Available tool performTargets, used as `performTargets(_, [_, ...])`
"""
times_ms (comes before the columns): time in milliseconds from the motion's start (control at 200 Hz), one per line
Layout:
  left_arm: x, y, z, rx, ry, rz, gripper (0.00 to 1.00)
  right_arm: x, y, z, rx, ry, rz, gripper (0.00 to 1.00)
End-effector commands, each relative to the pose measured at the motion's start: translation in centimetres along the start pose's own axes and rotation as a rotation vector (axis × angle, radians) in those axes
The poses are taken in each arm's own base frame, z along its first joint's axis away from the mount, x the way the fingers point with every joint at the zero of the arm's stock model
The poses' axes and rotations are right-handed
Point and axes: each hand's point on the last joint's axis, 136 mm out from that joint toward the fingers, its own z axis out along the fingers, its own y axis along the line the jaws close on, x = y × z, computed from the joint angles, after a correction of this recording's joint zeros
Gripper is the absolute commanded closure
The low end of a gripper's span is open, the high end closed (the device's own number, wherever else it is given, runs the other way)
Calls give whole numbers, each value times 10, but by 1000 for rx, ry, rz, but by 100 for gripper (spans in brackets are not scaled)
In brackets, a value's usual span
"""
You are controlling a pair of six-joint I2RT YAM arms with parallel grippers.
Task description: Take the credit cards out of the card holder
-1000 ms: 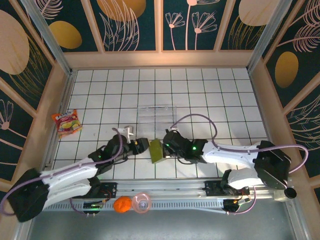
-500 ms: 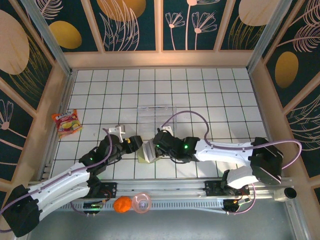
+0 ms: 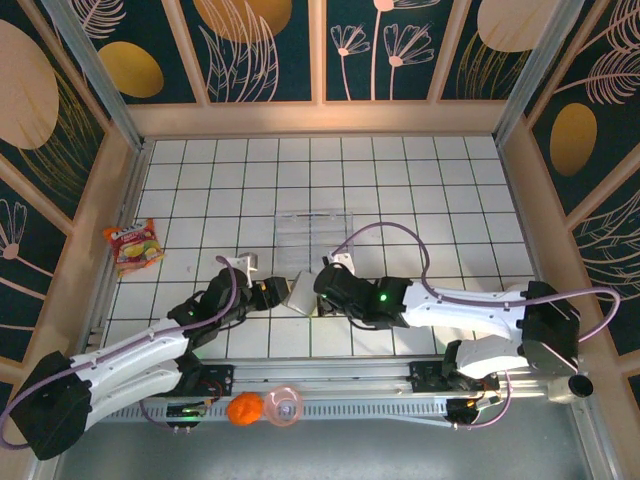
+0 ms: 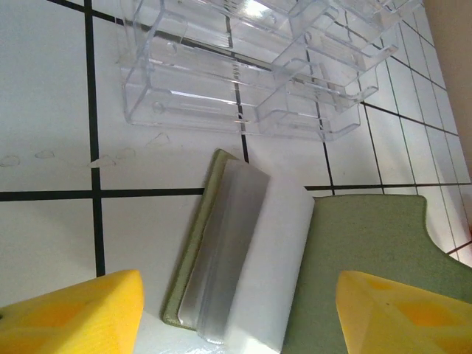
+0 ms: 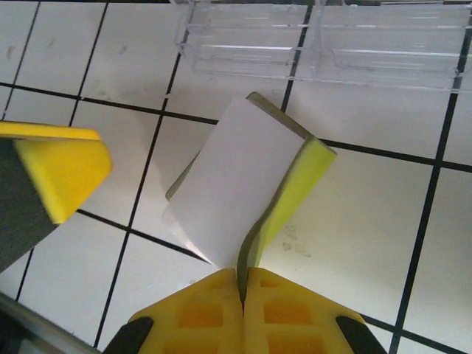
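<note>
1. A white tiled worktop (image 3: 400, 180) with dark grid lines spans the cell.
2. Dark teal wall panels (image 3: 385, 50) carry peach and gold leaf prints, framed in pale wood.
3. A metal rail (image 3: 350, 408) edges the near side.

No legible text or labels.

The wallet (image 3: 300, 295) is hemmed behind by the tray (image 3: 313, 228). Open tiles (image 3: 450, 190) are left rightward; a packet (image 3: 133, 246) is set far left.
</note>
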Motion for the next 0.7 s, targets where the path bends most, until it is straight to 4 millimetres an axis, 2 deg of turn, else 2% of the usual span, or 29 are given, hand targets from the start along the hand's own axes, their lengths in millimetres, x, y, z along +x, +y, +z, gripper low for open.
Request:
performTargets(0, [0, -3, -1, 31, -2, 10, 31, 11, -33, 11, 105, 10, 29, 100])
performTargets(85, [1, -6, 0, 42, 7, 20, 34, 21, -58, 14, 166, 17, 50, 100])
performTargets(200, [4, -7, 6, 45, 28, 26, 38, 46, -102, 24, 260, 60, 89, 100])
performTargets(290, [7, -8, 11, 53, 46, 22, 39, 63, -127, 31, 308, 86, 124, 100])
performTargets(360, [9, -8, 15, 55, 54, 21, 40, 68, -135, 35, 324, 87, 137, 100])
performTargets(530, [10, -12, 22, 56, 78, 36, 54, 70, -145, 44, 350, 82, 135, 100])
performTargets(696, [15, -13, 31, 61, 108, 40, 58, 64, -146, 51, 351, 74, 110, 100])
